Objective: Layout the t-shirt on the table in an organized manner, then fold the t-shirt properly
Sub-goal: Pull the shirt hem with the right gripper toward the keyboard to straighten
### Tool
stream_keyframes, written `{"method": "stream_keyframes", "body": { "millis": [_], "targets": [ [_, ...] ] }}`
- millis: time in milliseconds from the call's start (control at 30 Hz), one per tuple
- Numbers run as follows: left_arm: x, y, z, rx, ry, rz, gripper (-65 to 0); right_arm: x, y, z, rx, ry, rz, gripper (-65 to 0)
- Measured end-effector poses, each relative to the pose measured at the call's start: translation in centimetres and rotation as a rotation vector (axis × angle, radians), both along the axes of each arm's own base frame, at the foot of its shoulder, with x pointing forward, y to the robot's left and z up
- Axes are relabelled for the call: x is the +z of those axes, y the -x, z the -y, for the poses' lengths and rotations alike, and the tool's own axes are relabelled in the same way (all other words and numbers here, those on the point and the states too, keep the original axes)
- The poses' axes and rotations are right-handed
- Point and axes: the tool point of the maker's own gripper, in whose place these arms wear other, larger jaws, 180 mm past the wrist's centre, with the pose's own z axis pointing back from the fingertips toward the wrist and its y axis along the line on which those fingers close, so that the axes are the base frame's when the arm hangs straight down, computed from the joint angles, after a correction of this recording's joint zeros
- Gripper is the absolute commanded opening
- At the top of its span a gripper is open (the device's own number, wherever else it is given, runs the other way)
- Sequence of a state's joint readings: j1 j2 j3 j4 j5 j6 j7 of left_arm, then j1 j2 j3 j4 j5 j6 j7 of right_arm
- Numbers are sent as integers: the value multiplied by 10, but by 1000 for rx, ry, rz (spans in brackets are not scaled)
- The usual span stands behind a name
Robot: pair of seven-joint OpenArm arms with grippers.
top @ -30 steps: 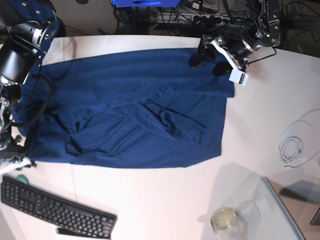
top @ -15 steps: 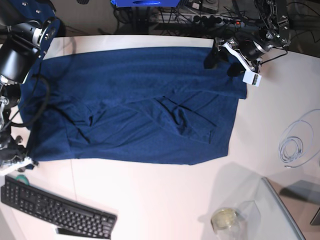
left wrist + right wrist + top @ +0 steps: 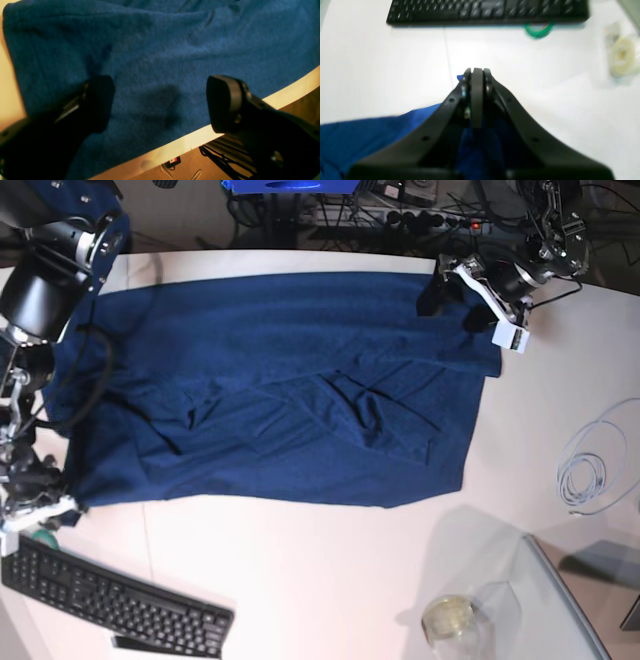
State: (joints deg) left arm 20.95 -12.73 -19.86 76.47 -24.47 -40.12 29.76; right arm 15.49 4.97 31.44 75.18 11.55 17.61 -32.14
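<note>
The dark navy t-shirt [image 3: 280, 390] lies spread across the white table [image 3: 300, 580], with creases and a folded flap near its middle. My left gripper [image 3: 455, 298] stands open over the shirt's far right corner. In the left wrist view its two black fingers [image 3: 97, 102] straddle flat fabric [image 3: 160, 50] close to the table's rim [image 3: 190, 141], with nothing between them. My right gripper [image 3: 62, 502] is at the shirt's near left corner. In the right wrist view that gripper [image 3: 477, 72] is shut, a bit of blue cloth [image 3: 370, 135] pinched at its tip.
A black keyboard [image 3: 110, 605] and a green ring [image 3: 42, 537] lie at the front left, near my right gripper. A coiled white cable [image 3: 590, 470] lies at the right. A glass panel [image 3: 570, 600] and a pale tape roll [image 3: 450, 618] are at the front right.
The shirt has slid to the right and spread wider. My left gripper moved right with the far right corner, still open. The near left corner stretched out in my shut right gripper.
</note>
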Motion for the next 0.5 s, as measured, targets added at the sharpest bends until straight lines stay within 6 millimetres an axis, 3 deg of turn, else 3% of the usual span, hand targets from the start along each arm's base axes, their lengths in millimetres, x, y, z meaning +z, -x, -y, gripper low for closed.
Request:
{"method": "stream_keyframes", "body": {
  "millis": [500],
  "targets": [
    [1,1,-14,-16,-37,-10,-94,7,-5,3,-1,10,29,-650]
  ]
}}
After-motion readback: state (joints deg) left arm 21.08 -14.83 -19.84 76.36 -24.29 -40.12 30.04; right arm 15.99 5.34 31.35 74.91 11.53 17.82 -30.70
